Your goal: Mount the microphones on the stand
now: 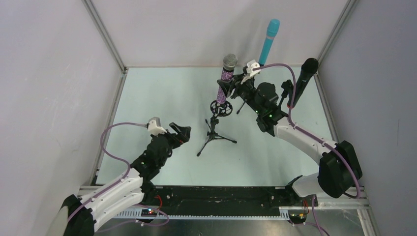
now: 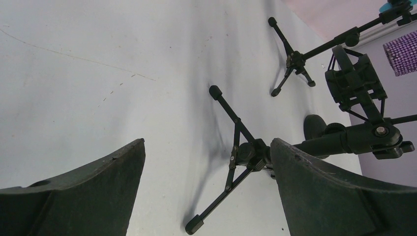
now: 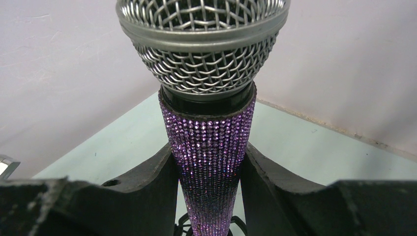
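Left end effector (image 1: 182, 133) gapes wide at seven o'clock; right end effector (image 1: 226, 88), outstretched toward twelve, is clamped partway

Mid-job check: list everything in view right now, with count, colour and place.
purple glitter microphone with silver mesh head: one, upright, lower end at the centre stand's ring clip
light cyan-blue stick microphone: one, upright at the back, behind the right arm
black stick microphone: one, upright, back right
black tripod stands: two show, table centre and behind it; the black microphone's support is mostly hidden
pale green table: one, under everything
purple cables: two, one along each arm
left pincer: black, open, empty, left of the centre stand
right pincer: black, shut on the purple microphone's body
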Controlling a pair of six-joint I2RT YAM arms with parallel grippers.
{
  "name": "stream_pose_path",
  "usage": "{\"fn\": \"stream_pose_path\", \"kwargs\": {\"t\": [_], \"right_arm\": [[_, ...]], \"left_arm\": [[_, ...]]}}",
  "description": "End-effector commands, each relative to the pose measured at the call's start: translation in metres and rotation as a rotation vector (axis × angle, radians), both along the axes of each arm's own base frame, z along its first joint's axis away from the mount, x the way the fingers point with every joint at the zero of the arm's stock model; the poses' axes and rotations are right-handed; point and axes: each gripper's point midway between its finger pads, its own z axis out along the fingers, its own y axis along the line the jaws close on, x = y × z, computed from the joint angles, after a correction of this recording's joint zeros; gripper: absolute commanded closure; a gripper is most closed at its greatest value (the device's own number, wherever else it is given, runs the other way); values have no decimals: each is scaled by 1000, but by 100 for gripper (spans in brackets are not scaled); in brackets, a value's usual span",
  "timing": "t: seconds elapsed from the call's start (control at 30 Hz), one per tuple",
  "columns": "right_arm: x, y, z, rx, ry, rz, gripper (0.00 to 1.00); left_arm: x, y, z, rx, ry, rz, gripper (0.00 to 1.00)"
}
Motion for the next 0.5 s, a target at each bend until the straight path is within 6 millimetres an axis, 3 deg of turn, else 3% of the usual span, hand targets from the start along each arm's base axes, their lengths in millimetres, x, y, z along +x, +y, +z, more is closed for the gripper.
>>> {"fn": "stream_pose_path", "kwargs": {"t": [0.0, 0.47], "right_arm": [[1, -2, 23, 63, -67, -5, 100], [2, -3, 3, 46, -38, -16, 100]], "left_arm": [[3, 4, 10, -31, -20, 33, 0], [4, 1, 8, -29, -2, 23, 0]]}}
